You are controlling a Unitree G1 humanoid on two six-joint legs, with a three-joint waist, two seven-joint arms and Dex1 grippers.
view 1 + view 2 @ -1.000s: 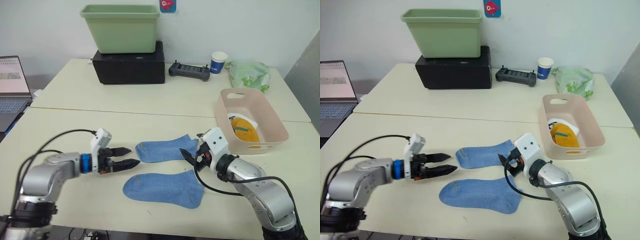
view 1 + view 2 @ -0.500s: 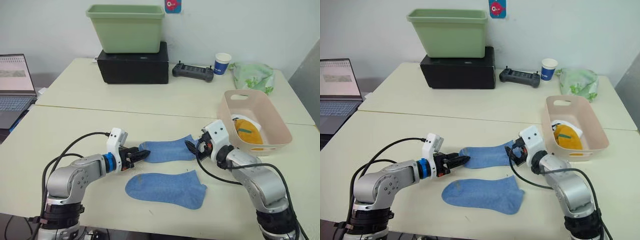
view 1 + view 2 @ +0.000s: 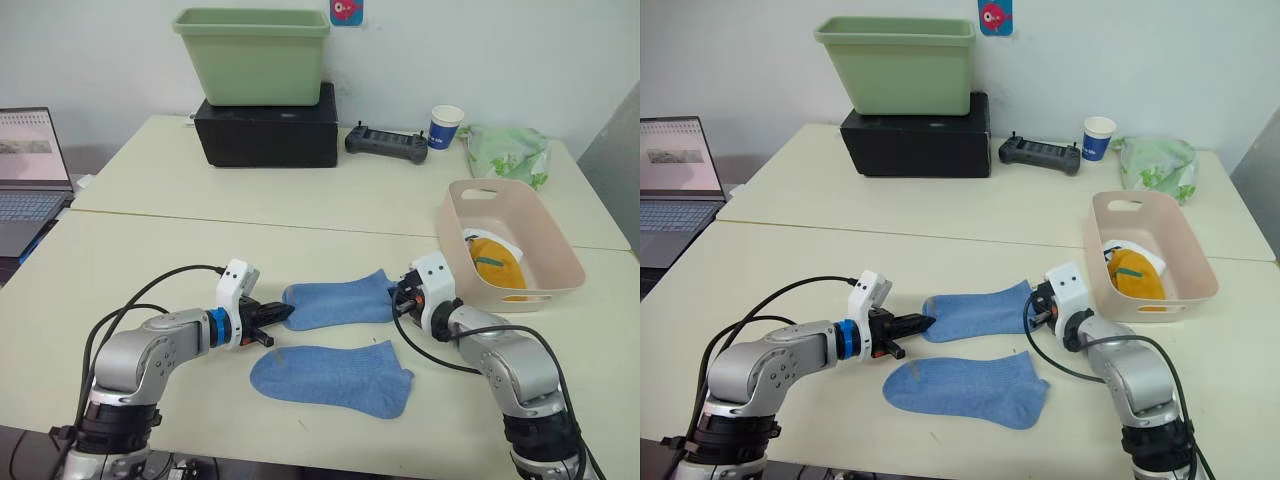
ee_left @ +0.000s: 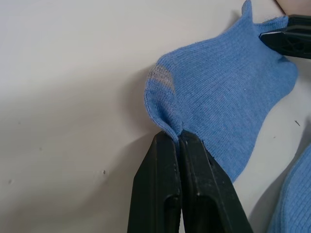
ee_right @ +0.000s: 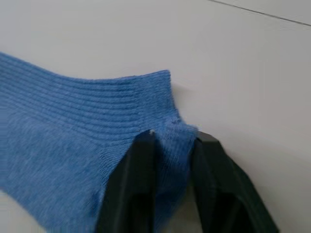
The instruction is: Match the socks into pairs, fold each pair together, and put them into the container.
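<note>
Centre frame, my left gripper (image 3: pixel 280 315) pinches the toe and my right gripper (image 3: pixel 401 296) the cuff of the upper light blue knit ankle sock (image 3: pixel 338 300). I should lift both ends evenly onto the lower matching blue sock (image 3: pixel 333 376).

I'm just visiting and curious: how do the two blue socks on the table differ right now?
The far blue sock is pinched at both ends: the left gripper at one end, the right gripper at its ribbed cuff. The near blue sock lies flat and free, touched by neither gripper. The near blue sock looks slightly darker in shade. Both are light blue knit ankle socks.
</note>
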